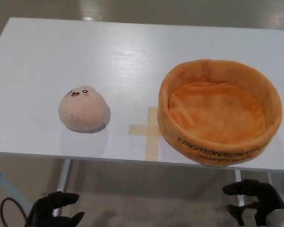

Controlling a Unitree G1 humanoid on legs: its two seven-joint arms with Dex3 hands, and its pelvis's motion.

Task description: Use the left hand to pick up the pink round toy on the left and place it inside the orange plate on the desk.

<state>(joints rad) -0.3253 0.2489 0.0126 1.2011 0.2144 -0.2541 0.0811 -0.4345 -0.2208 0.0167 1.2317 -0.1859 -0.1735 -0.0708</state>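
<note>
A pink round plush toy (82,108) with a small face sits on the white desk (118,61), left of centre. An orange plush plate (220,110) with a raised rim stands on the right, with nothing inside. My left hand (53,209) hangs below the desk's front edge at the bottom left, well short of the toy, fingers apart and holding nothing. My right hand (256,197) is at the bottom right, below the plate, also open.
A cross of tan tape (149,132) marks the desk between toy and plate. Metal desk legs (64,172) show below the front edge. A black cable (12,208) loops near my left hand.
</note>
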